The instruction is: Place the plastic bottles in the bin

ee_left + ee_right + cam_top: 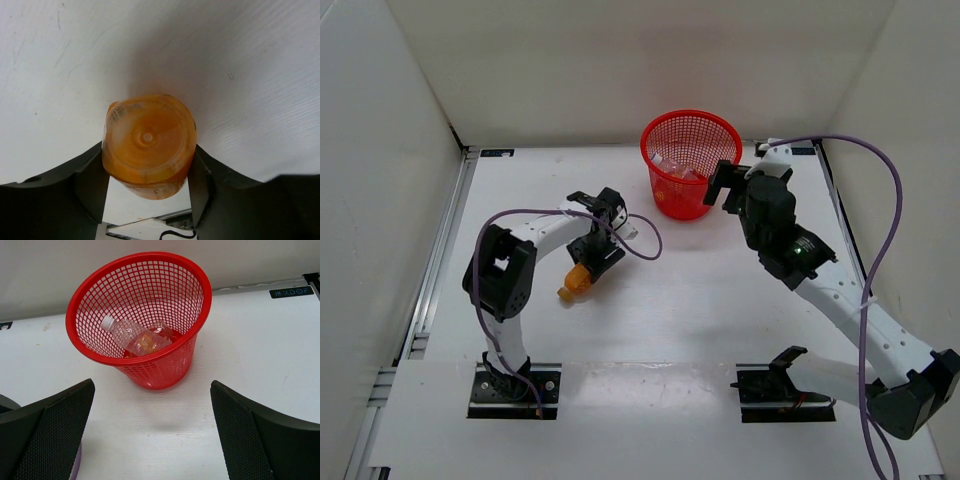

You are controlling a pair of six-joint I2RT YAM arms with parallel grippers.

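Observation:
The stubby orange bottle (577,283) sits between my left gripper's (596,254) two fingers, left of the table's middle. In the left wrist view its round base (148,142) faces the camera and both black fingers (90,186) press its sides, so the left gripper (148,192) is shut on it. The red mesh bin (690,160) stands upright at the back. The clear bottle (135,337) with its white cap lies inside it and also shows in the top view (677,170). My right gripper (150,440) is open and empty, just right of the bin (150,365).
White walls enclose the table on the left, back and right. Metal rails run along the left edge (440,250). A purple cable (640,240) loops beside the left wrist and another (885,230) arcs over the right arm.

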